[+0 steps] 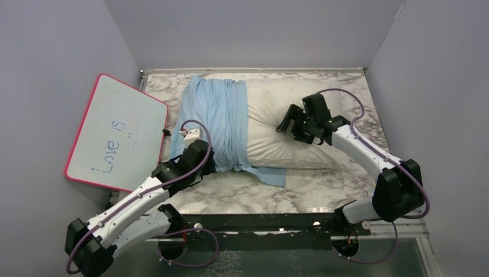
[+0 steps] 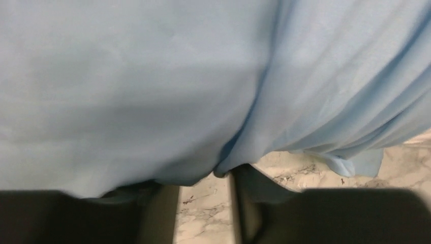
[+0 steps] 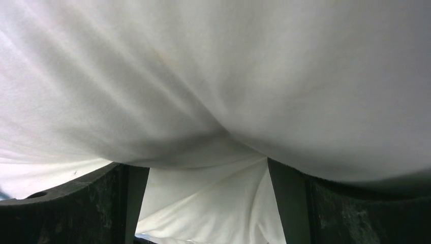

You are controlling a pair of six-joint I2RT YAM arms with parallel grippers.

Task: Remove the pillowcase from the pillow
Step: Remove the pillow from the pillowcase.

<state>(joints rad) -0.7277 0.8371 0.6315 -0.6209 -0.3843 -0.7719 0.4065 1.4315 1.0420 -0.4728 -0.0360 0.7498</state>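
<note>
The pillow [image 1: 288, 135] lies across the marble table, its off-white right half bare. The light blue pillowcase [image 1: 216, 124] is bunched over its left half, with a flap trailing onto the table at the near edge. My left gripper [image 1: 206, 154] is at the pillowcase's near edge. In the left wrist view its fingers [image 2: 157, 213] stand a little apart with bare marble between them, and the pillowcase [image 2: 152, 86] drapes over their tips. My right gripper [image 1: 286, 122] presses on the bare pillow. Its jaws [image 3: 208, 175] are wide apart, with pillow fabric [image 3: 228, 76] bulging over and between them.
A pink-rimmed whiteboard [image 1: 115, 135] with writing leans at the left, beside the pillowcase end. Grey walls close in the table [image 1: 300, 193] on three sides. A black rail runs along the near edge between the arm bases.
</note>
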